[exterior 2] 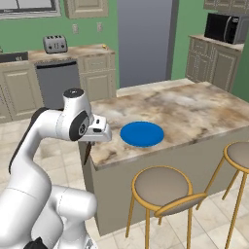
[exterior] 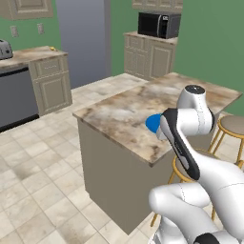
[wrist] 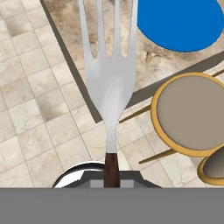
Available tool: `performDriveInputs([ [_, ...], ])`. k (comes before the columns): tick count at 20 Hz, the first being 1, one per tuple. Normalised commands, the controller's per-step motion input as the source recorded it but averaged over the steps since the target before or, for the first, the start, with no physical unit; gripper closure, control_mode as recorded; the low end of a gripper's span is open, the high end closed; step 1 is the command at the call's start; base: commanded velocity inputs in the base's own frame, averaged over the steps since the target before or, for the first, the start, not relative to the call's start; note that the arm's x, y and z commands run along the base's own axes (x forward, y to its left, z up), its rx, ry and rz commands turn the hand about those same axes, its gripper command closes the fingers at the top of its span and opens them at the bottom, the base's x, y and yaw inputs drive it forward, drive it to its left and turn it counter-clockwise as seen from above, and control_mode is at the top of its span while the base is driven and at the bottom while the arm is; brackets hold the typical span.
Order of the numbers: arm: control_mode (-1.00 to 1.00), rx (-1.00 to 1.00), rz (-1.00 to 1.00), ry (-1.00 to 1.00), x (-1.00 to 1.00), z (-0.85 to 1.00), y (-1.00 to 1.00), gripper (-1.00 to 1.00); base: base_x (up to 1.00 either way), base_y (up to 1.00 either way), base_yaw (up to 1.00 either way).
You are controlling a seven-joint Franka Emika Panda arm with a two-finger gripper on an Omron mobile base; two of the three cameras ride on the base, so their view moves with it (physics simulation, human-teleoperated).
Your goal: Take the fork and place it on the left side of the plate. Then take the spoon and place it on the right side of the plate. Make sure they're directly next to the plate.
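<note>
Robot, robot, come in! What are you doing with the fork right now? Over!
Gripper shut on fork, handle pinched, tines pointing away. Hanging off the counter corner, left of plate. Stool off to the side; nothing blocking.

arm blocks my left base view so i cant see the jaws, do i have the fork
observer: yes. In the hand view the jaws are shut on the dark handle of the fork, tines pointing away.
operator: where is it relative to the plate
observer: in the right base view the white hand is at the island's corner, with the plate beside it and bare counter between them.
operator: whats under the fork
observer: the hand view shows the counter edge crossing behind the tines, floor tiles behind the handle, and a stool off to the side.
</note>
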Motion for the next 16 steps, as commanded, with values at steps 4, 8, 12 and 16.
performDriveInputs([
  [4, 1.0, 0.0, 0.0, 0.0, 0.0, 0.0, 0.0, 1.0, 0.0, 0.0, 0.0],
  [8, -1.0, 0.0, 0.0, 0.0, 0.0, 0.0, 0.0, 1.0, 0.0, 0.0, 0.0],
  [12, -1.0, 0.0, 0.0, 0.0, 0.0, 0.0, 0.0, 1.0, 0.0, 0.0, 0.0],
  [16, -1.0, 0.0, 0.0, 0.0, 0.0, 0.0, 0.0, 1.0, 0.0, 0.0, 0.0],
])
